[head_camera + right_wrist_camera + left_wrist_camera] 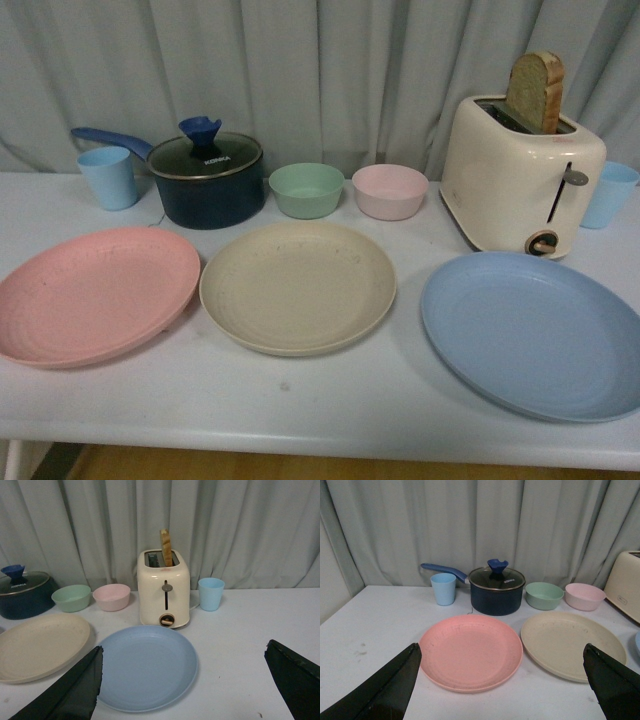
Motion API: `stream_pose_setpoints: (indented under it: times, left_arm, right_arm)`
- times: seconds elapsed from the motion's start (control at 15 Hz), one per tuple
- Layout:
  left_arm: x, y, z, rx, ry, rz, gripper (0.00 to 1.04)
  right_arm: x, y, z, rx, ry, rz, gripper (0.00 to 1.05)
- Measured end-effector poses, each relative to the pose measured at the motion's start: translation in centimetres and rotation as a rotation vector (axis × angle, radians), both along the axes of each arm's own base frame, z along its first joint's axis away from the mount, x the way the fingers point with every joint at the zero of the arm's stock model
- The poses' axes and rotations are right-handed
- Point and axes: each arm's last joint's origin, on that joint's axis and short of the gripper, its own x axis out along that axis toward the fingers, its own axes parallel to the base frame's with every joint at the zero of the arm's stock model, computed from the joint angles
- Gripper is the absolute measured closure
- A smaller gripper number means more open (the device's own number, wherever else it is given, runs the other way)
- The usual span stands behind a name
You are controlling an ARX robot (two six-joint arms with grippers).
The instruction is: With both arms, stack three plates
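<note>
Three plates lie side by side on the white table (pixel 300 400): a pink plate (pixel 90 295) at the left, a beige plate (pixel 297 285) in the middle, a light blue plate (pixel 535 330) at the right. None overlap. Neither arm shows in the front view. In the left wrist view my left gripper (pixel 502 652) is open and empty, above the near edge of the pink plate (pixel 470 652), with the beige plate (pixel 570 642) beside it. In the right wrist view my right gripper (pixel 184 652) is open and empty, with the blue plate (pixel 145 667) and the beige plate (pixel 40 647) in sight.
Behind the plates stand a blue cup (pixel 108 177), a dark lidded saucepan (pixel 205 180), a green bowl (pixel 306 190), a pink bowl (pixel 390 191), a cream toaster (pixel 520 185) with a bread slice (pixel 537 92), and another blue cup (pixel 610 193). A curtain hangs behind.
</note>
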Motion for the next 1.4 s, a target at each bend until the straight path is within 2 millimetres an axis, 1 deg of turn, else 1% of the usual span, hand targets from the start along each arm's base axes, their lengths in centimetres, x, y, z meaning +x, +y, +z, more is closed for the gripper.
stream_pose_setpoints:
  times: [1.4]
  left_arm:
    - [0.0,0.0,0.0,0.0,0.0,0.0,0.07]
  right_arm:
    - [0.0,0.0,0.0,0.0,0.0,0.0,0.06]
